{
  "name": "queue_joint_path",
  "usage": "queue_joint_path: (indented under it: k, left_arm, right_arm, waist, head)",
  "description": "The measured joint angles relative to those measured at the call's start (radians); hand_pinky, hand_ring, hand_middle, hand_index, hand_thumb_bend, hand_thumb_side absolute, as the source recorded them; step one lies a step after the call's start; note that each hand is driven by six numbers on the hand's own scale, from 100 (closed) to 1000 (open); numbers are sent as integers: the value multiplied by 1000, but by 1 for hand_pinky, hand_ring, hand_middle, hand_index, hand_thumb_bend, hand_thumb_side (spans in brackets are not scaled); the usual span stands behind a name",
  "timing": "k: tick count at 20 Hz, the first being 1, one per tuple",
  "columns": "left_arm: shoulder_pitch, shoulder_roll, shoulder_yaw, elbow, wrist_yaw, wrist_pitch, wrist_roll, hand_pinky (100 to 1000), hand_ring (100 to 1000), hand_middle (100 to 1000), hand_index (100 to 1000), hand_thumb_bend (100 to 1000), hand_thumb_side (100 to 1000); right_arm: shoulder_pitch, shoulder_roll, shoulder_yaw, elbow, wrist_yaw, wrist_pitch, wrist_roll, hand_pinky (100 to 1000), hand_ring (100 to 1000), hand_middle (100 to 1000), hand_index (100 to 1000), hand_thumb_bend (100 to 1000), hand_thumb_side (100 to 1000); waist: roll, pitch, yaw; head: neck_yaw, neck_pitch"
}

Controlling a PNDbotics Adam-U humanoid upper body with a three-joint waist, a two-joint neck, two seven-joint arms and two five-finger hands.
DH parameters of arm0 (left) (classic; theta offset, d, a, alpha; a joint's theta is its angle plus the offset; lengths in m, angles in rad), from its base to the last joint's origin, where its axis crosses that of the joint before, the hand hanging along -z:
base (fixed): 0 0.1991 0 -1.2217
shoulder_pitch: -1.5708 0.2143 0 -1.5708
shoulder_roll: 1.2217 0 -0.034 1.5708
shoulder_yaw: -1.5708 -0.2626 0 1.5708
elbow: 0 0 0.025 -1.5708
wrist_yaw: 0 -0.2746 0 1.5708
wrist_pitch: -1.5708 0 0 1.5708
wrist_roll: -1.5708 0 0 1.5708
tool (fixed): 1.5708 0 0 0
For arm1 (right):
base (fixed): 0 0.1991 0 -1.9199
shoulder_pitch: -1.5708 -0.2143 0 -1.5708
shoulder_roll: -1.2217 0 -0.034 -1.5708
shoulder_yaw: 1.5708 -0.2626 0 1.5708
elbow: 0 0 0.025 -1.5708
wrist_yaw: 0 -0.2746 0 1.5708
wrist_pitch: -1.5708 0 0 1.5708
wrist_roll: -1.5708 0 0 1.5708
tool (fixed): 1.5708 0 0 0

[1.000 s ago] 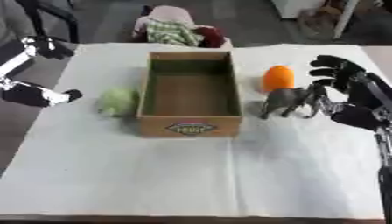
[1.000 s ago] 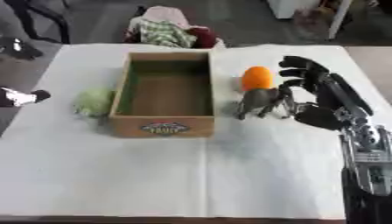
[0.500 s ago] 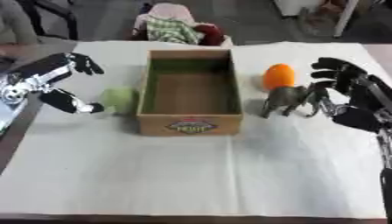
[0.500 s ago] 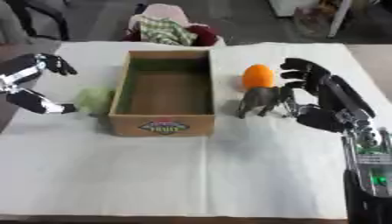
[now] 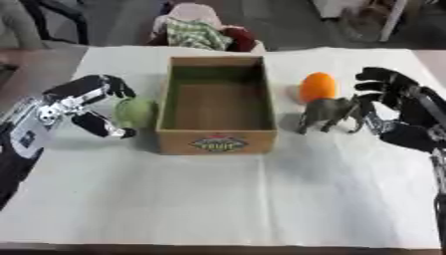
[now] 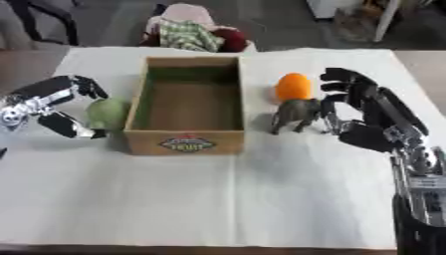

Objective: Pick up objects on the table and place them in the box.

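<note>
An open cardboard box (image 5: 217, 141) stands mid-table with nothing visible inside. A pale green round object (image 5: 134, 111) lies against its left wall. My left hand (image 5: 83, 103) is open right beside it, fingers above and thumb below, arched toward the green object without closing on it. Right of the box sit an orange egg-shaped object (image 5: 317, 86) and a grey toy elephant (image 5: 327, 112). My right hand (image 6: 370, 117) is open just right of the elephant, fingers spread and close to its head.
The table is covered by a white cloth (image 5: 226, 199). Beyond the far edge a chair holds a heap of checked and red fabric (image 5: 203, 31). The cloth's near half is bare.
My left hand has come in from the left edge and now brackets the green object. The right hand has stayed by the elephant.
</note>
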State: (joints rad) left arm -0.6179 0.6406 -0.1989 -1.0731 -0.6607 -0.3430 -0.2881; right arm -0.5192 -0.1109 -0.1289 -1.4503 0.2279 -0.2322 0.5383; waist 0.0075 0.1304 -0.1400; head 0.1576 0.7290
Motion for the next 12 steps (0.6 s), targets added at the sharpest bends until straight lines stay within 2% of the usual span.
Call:
queue_joint_path:
  k: [6, 8, 12]
  left_arm:
    - [-18, -42, 6, 33, -98, -3, 50, 763, 738, 716, 804, 564, 373]
    - [-20, -50, 6, 38, -130, -6, 57, 750, 715, 687, 794, 539, 376]
    - [-26, -57, 11, 39, -187, -1, 69, 679, 535, 528, 718, 383, 312]
  right_arm:
    - [0, 0, 0, 0, 0, 0, 2, 799, 844, 837, 919, 100, 181]
    - [0, 0, 0, 0, 0, 0, 2, 799, 844, 837, 918, 100, 184]
    - [0, 0, 0, 0, 0, 0, 2, 799, 844, 837, 919, 100, 185]
  waist:
    - [2, 5, -4]
    - [2, 5, -6]
    - [2, 5, -7]
  head:
    - [5, 0]
    - [6, 0]
    - [7, 0]
